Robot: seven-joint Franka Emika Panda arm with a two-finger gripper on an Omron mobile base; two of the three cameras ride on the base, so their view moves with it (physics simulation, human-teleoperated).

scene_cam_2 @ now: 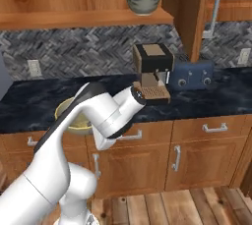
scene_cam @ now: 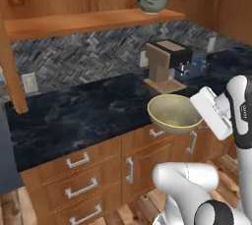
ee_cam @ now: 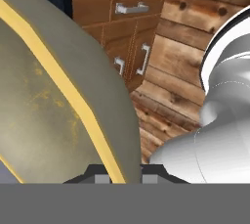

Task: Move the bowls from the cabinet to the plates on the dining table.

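While the hand point(ee_cam: 117, 176) is clamped on the yellowish bowl's point(scene_cam: 173, 114) rim, its fingertips are cut off; a second bowl point(scene_cam: 152, 1) sits on the shelf point(scene_cam: 93, 21).

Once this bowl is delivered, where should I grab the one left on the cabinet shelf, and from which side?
Take the shelf bowl by its rim, one finger inside and one outside, as the gripper pinches the yellowish bowl now. It stands upright, mouth up, near the shelf's front edge, so come from the front, slightly above.
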